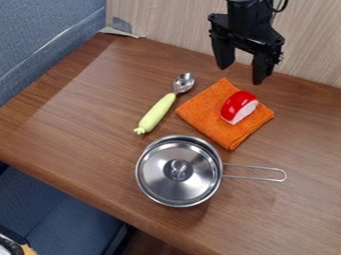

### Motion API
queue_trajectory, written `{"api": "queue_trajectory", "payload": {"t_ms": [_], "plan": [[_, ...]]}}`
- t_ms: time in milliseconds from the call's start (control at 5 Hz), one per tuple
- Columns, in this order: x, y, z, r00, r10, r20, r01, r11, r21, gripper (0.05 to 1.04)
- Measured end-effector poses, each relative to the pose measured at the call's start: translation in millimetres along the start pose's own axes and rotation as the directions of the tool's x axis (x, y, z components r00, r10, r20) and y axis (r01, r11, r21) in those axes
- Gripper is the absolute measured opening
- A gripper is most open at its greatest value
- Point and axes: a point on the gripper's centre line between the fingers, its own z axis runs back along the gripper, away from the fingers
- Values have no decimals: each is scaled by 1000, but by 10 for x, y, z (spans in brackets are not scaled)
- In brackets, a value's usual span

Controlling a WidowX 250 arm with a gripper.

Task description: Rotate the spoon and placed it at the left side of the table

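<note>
My gripper [242,74] hangs at the top right, behind the orange cloth, with its two fingers spread apart and nothing between them. The spoon [157,112] lies on the wooden table [80,124], left of the cloth and apart from it. Its pale yellow-green handle points toward the lower left, and its metal bowl end lies at the upper right. The gripper is to the right of the spoon and does not touch it.
An orange cloth [210,117] lies right of the spoon, with a red and white toy piece [238,106] on it. In front stands a lidded metal pot [178,172], its wire handle pointing right. A wood-grain wall [166,22] borders the table's back.
</note>
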Motion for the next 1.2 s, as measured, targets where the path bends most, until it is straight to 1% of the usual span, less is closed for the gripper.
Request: {"api": "queue_trajectory", "payload": {"t_ms": [200,400,600,800,1000,1200], "plan": [[-58,-1,-127,999,9,-37,-9,1000,-7,1001],[-279,166,-237,992,86,-89,-86,996,-2,1001],[-449,399,-246,979,170,-111,-167,985,31,1001],[-529,534,-156,971,221,-85,-217,974,62,1001],[-647,694,-114,961,265,-77,-257,961,99,1001],[-802,805,-111,951,292,-104,-275,950,150,1001]]}}
